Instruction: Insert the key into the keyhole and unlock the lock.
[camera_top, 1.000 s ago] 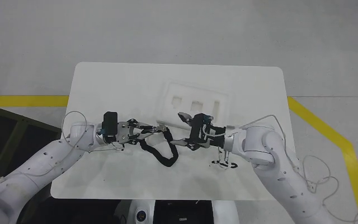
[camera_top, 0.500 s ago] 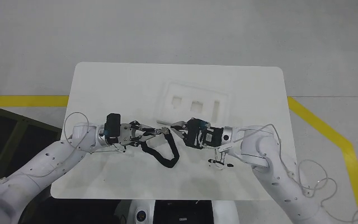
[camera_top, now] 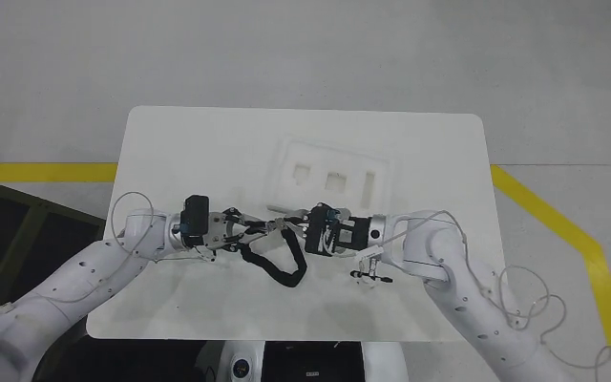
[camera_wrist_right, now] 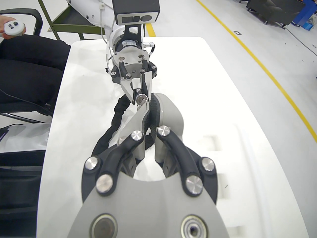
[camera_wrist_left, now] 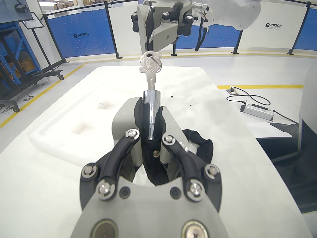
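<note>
My left gripper (camera_top: pixel 258 228) is shut on the lock's chrome cylinder (camera_wrist_left: pixel 151 110) and holds it level above the table. The lock's black cable (camera_top: pixel 281 266) hangs in a loop beneath it. A silver key (camera_wrist_left: pixel 150 66) has its blade tip in the keyhole at the cylinder's end, with most of the blade still outside. My right gripper (camera_top: pixel 295 229) faces the left one and is shut on nothing, close to the key's head. In the right wrist view the right gripper (camera_wrist_right: pixel 148 105) hides the key, and the cylinder's face (camera_wrist_right: pixel 141 98) shows just beyond it, between the left gripper's fingers (camera_wrist_right: pixel 150 82).
A white foam tray (camera_top: pixel 334 173) with three recesses lies on the table (camera_top: pixel 191 143) behind the grippers. A small dark fitting with cables sits on the right forearm. Bare tabletop stretches to the left and far side.
The right gripper has turned and moved left toward the lock, and has shut. The left gripper has barely shifted.
</note>
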